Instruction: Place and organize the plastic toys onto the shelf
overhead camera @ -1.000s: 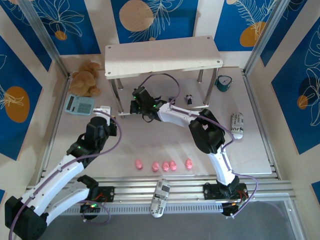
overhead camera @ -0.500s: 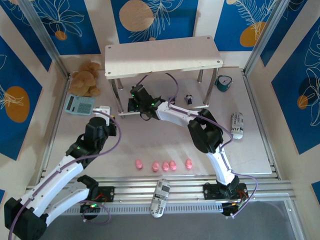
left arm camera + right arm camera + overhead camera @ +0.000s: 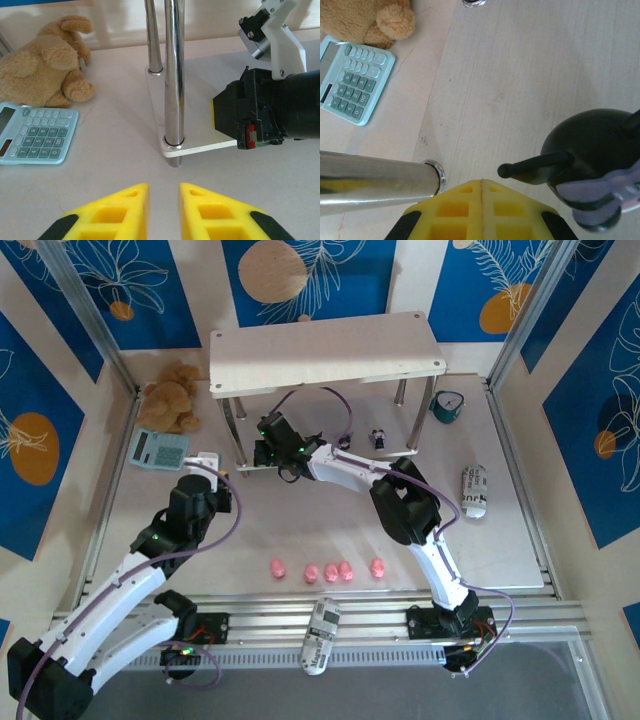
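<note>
A dark purple-and-white figurine (image 3: pixel 590 165) is sitting on the shelf's lower board (image 3: pixel 520 75), close to a silver leg (image 3: pixel 375 182). It is just right of the right gripper (image 3: pixel 481 186), whose yellow fingers are pressing together on nothing. The gripper is easing left beside the figurine and is about to open there, steering between leg and figurine so neither gets clipped. The left gripper (image 3: pixel 164 192) is hovering slightly parted and empty before that leg, and five pink pigs (image 3: pixel 331 571) are lying in a row on the table (image 3: pixel 290 525) near the arms.
</note>
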You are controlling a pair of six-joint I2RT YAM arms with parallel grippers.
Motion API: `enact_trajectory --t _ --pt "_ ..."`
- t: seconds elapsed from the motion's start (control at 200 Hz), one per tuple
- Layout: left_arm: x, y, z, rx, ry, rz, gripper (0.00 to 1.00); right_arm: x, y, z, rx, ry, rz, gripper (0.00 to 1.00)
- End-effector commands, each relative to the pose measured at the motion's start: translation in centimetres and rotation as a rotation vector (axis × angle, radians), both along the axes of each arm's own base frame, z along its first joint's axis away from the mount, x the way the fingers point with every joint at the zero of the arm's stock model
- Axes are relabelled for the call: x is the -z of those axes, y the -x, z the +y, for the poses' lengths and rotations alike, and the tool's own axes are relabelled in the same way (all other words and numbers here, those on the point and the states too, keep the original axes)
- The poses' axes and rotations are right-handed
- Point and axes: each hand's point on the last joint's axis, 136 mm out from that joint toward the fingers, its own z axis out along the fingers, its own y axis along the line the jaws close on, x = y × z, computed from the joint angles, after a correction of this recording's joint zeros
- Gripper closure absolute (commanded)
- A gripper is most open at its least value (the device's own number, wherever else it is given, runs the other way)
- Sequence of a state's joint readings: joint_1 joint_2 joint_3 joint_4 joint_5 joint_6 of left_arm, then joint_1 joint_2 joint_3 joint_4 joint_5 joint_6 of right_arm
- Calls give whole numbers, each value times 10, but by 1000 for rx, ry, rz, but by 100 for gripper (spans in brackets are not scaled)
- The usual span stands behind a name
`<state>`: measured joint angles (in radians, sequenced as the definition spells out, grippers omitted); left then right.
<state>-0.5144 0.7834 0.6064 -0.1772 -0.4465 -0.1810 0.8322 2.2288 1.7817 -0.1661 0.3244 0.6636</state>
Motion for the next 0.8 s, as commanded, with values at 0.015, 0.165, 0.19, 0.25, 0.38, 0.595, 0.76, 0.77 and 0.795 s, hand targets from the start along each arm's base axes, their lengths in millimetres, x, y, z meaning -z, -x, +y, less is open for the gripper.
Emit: enact_trajectory --t 0.015,0.165,0.19,0.25,0.38,0.595,0.76,0.77,0.795 --pt "3 2 7 -18 -21 4 77 -11 4 11 -31 -14 -18 100" --pt "3 2 7 -18 -23 8 77 -17 10 12 -57 -30 -29 100" --pt "3 2 7 -18 -22 7 77 -18 11 11 -61 -35 -32 100" --pt "4 3 7 -17 -25 12 76 -23 12 10 -66 -44 -44 100" --pt "4 2 6 -12 -31 26 75 -34 20 5 -82 -54 -61 100" --pt "10 -3 -7 44 -58 76 73 -71 42 -12 -122 -89 -124 80" --pt "16 -9 -22 95 -47 91 69 -111 66 -67 -68 -22 -201 63" --pt "16 -10 -23 98 -46 90 68 -114 67 -72 -64 -16 -205 63" --pt "17 -11 -27 110 -39 88 67 -119 70 -83 -53 -3 -214 61"
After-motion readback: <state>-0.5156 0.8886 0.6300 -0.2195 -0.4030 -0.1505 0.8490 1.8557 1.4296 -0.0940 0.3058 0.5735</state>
